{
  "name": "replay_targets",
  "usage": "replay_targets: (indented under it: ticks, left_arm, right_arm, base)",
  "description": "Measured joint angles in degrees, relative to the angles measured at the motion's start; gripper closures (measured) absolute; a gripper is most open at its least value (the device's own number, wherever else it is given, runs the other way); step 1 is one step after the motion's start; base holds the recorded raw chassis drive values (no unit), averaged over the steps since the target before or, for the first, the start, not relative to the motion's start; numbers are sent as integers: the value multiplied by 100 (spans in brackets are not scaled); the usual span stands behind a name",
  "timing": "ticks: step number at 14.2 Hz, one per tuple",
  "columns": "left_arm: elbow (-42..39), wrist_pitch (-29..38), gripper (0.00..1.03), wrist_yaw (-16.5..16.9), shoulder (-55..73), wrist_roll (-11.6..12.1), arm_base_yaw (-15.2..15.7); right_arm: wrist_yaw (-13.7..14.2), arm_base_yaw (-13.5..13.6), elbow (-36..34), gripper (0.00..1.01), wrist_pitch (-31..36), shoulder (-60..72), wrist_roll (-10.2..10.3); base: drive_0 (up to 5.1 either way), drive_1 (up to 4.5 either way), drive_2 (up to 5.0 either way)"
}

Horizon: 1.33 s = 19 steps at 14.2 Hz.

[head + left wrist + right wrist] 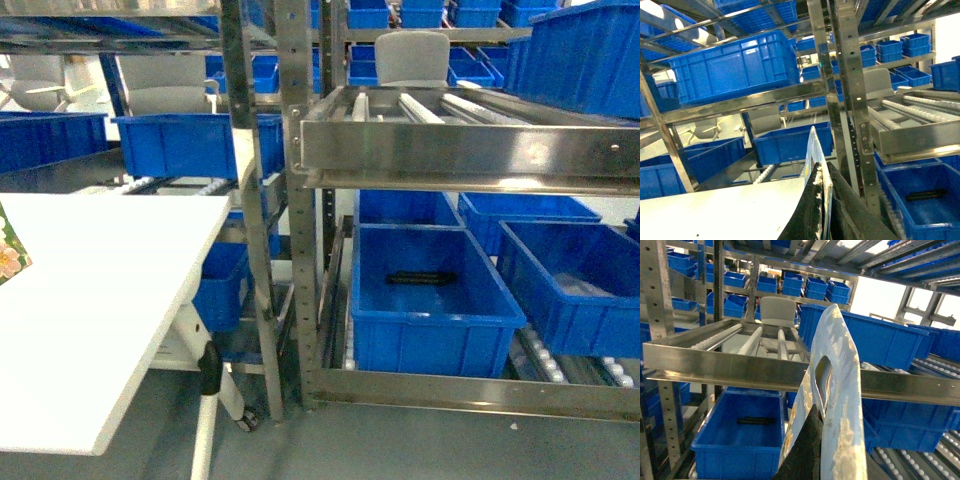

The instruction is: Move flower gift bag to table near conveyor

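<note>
The steel-framed conveyor (450, 150) fills the right of the head view, its rows of small white rollers (752, 340) sloping behind a bright front rail, with blue bins (430, 300) stacked on the levels above and below it. To its left, just beside the rack's upright post, lies the white table (110, 300), its near corner jutting toward the camera. The flower gift bag (840, 390) stands upright in the right wrist view, off the table and in front of the conveyor's rail. Its pale-blue daisy-printed face is turned at a steep angle and the handle hole shows near the top. The right gripper (812, 455) is clenched on the bag's upper part, one dark finger (805, 450) pressed flat to the paper. The left gripper (821, 200) is closed on a thin pale sheet (812, 160) seen edge-on above the table; I cannot tell what it is. A small black bar (420, 278) lies in the bin below the conveyor.
</note>
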Motion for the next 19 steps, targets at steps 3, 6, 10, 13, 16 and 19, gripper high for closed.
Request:
replay_targets:
  ticks: [3,6,10,13,16,19]
  left_arm:
    - [0,26,101,-20,-2,2,0]
    - [0,0,101,17,15,2,-7]
    - [0,15,101,-20,0,9,2]
    - [0,15,101,17,-2,13,0]
    - [0,7,101,0,0,13,0]
    - [0,7,101,0,2,13,0]
  right_arm:
    - [-4,0,0,99,7,0,0]
    - [17,0,0,99,4,-26,0]
    - [0,0,0,99,7,-2,0]
    - [0,0,0,99,-4,-2,0]
    - [0,0,0,99,-4,-2,0]
    - [0,0,0,99,-2,0,0]
  base:
    - [-504,241,241]
    - [-504,241,241]
    - [-478,268,268]
    - [-513,232,232]
    - [-513,232,232]
    - [-513,232,232]
